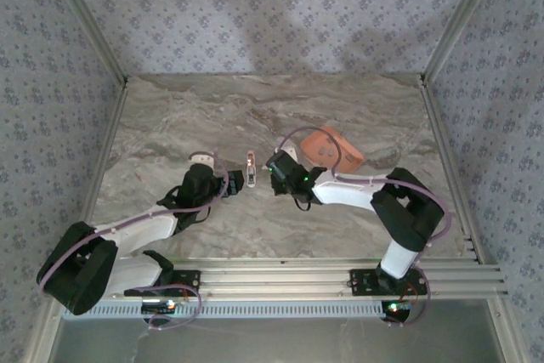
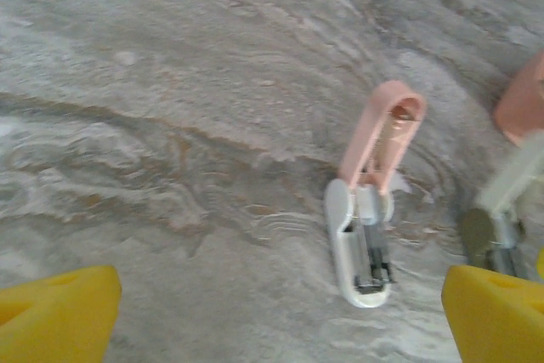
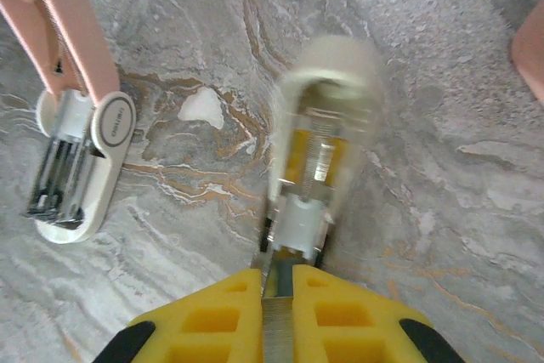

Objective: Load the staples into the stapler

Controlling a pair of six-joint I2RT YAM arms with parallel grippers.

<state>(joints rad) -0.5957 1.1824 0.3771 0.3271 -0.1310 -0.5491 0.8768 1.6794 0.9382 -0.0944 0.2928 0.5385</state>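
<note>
Top cam: the stapler sits mid-frame on the marble table. The left gripper is just left of it, the right gripper just right, and the pink tray a bit further right. Left wrist: yellow fingers are spread wide in the bottom corners with nothing held, and the stapler lies flipped open right of centre. Right wrist: the jaws are pinched on a thin grey ridged strip at bottom centre, looks like the staples. The stapler is at the left edge, and there's a blurry whitish thing ahead, can't tell what.

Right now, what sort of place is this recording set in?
Probably a purpose-built robot test booth: a marble-patterned tabletop, wallpaper panels in aluminium framing, and the left arm and right arm bolted to a rail at its near edge.
</note>
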